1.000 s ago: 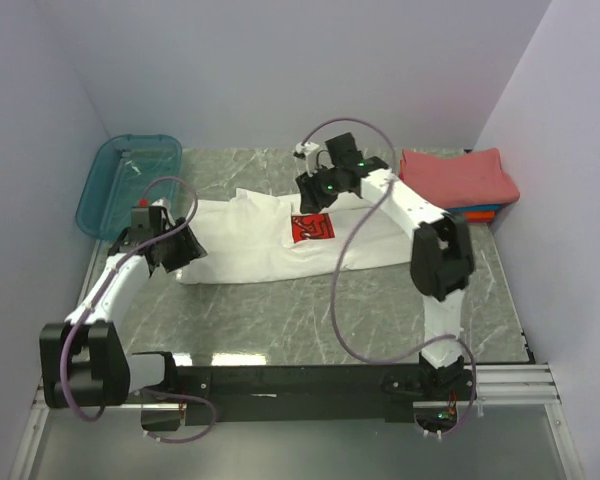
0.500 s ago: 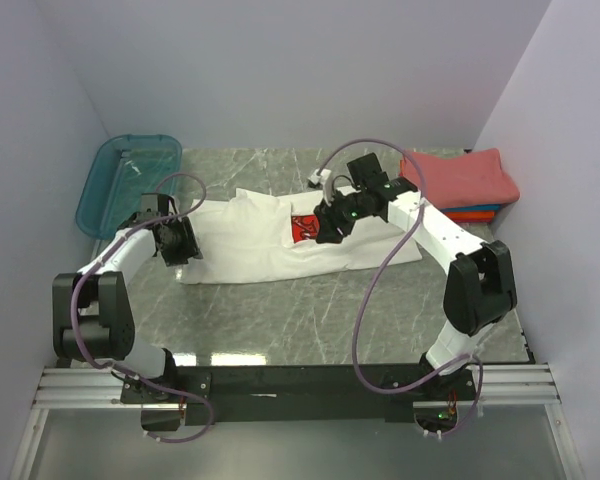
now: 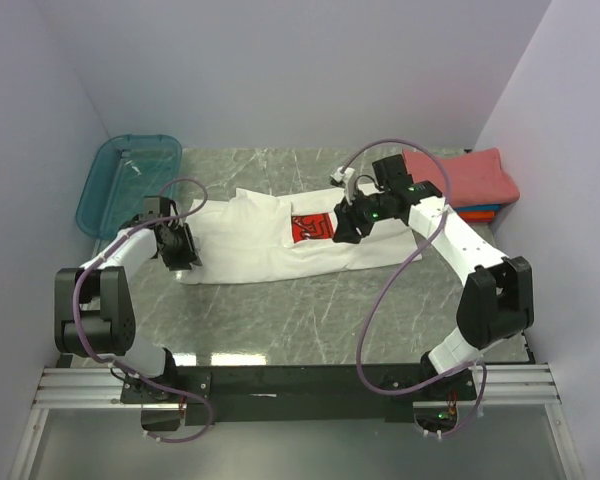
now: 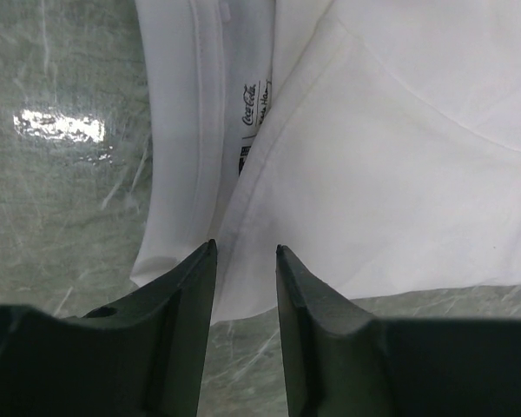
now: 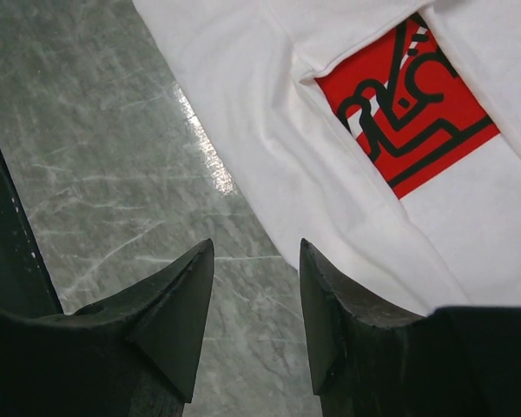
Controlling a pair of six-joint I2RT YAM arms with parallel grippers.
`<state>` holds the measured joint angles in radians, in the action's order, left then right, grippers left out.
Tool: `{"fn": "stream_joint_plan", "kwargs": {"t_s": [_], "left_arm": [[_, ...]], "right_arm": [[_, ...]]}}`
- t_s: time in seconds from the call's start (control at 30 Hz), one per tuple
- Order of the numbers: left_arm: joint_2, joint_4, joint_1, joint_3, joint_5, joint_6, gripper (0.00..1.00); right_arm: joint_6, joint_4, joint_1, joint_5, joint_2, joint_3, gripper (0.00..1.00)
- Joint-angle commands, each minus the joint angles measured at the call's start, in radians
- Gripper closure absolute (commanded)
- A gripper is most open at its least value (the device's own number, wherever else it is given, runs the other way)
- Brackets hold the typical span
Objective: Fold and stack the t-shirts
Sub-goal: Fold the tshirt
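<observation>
A white t-shirt (image 3: 250,245) with a red square print (image 3: 312,228) lies partly folded across the table's middle. My left gripper (image 3: 180,250) is at its left end. In the left wrist view the left gripper (image 4: 245,250) is open with a narrow gap, and a corner of the white t-shirt (image 4: 399,156) lies between its tips. My right gripper (image 3: 348,225) hovers open by the print. In the right wrist view the right gripper (image 5: 256,245) holds nothing, and the t-shirt's edge (image 5: 260,104) runs by its right finger (image 5: 347,330). Folded t-shirts (image 3: 460,178), coral-red on top, are stacked back right.
A teal plastic bin (image 3: 130,180) stands at the back left corner. Grey marble table (image 3: 310,310) shows in front of the white t-shirt. White walls close in the left, back and right sides.
The left jaws have narrowed at the t-shirt's left end and the left arm has come down a little. The right gripper has moved right and nearer, from the shirt's far edge to beside the print.
</observation>
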<state>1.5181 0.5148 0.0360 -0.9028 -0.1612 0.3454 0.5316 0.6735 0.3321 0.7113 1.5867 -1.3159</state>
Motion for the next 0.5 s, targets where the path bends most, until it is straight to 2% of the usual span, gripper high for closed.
{"fn": "stream_joint_plan", "kwargs": {"t_s": [0.0, 0.23, 0.47], "left_arm": [[-0.01, 0.024, 0.004, 0.016, -0.006, 0.023, 0.6], [-0.019, 0.028, 0.002, 0.03, 0.043, 0.056, 0.65], [-0.035, 0.054, 0.001, 0.019, 0.107, 0.069, 0.64]], "right_arm": [[0.015, -0.002, -0.036, 0.037, -0.065, 0.015, 0.49], [0.021, 0.014, -0.1, 0.06, -0.1, 0.038, 0.49], [0.031, 0.012, -0.142, 0.077, -0.125, 0.073, 0.49]]}}
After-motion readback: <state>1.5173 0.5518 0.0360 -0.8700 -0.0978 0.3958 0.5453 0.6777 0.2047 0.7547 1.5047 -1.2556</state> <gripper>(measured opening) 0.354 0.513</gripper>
